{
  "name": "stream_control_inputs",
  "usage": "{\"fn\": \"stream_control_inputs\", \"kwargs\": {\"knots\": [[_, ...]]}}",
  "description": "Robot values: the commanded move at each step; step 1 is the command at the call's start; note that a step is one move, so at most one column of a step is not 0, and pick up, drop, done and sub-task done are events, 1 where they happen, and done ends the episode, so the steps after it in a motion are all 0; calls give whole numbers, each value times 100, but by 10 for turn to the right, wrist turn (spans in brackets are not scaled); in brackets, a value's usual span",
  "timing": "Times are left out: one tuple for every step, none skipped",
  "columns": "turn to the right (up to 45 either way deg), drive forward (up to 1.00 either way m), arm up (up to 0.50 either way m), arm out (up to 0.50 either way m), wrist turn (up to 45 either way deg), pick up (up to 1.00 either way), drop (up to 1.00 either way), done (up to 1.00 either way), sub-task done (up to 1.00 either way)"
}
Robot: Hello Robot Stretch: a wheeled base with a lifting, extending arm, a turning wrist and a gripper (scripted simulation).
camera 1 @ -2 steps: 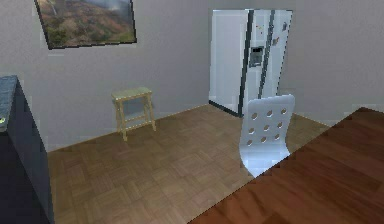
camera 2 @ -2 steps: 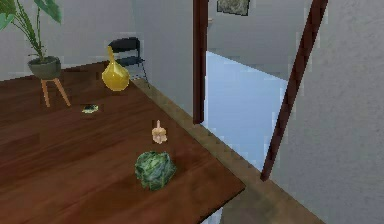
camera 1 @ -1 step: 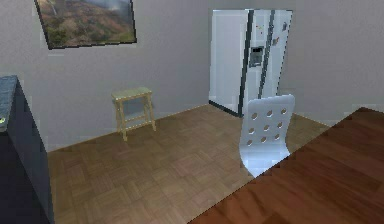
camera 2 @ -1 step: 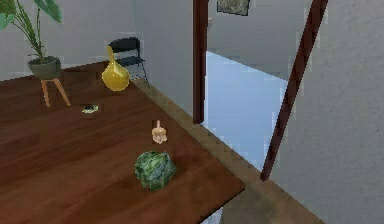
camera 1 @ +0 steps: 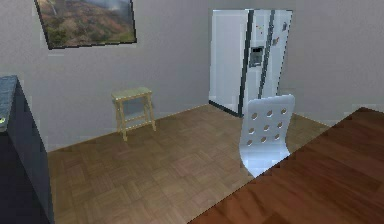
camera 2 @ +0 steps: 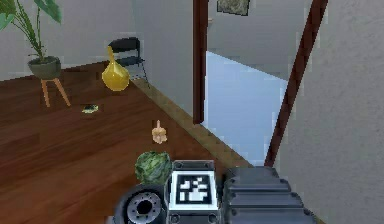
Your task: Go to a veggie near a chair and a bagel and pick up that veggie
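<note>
Claw (camera 2: 148, 203) peeking up at the arm side view's bottom edge, can't tell if it's holding anything, green round veggie (camera 2: 152, 165) sitting just behind it on the brown wood (camera 2: 60, 150)

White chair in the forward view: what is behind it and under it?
Behind the chair stands the fridge, wooden floor between them. The table covers the chair's lower part, so nothing under it can be seen.

The fridge (camera 1: 250, 60) is white, as is the chair (camera 1: 268, 135) before it. Left of the fridge, the stool (camera 1: 133, 110) is pale yellow wood. The floor (camera 1: 150, 170) is brown parquet, the table (camera 1: 330, 175) red-brown. The vase (camera 2: 116, 76) is yellow, the round lump (camera 2: 152, 166) mottled green.
</note>
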Motion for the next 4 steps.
{"fn": "stream_control_inputs", "kwargs": {"knots": [[0,0,0,16,0,0,0,0,0],[0,0,0,0,450,0,0,0,0],[0,0,0,0,450,0,0,0,0],[0,0,0,0,450,0,0,0,0]]}}
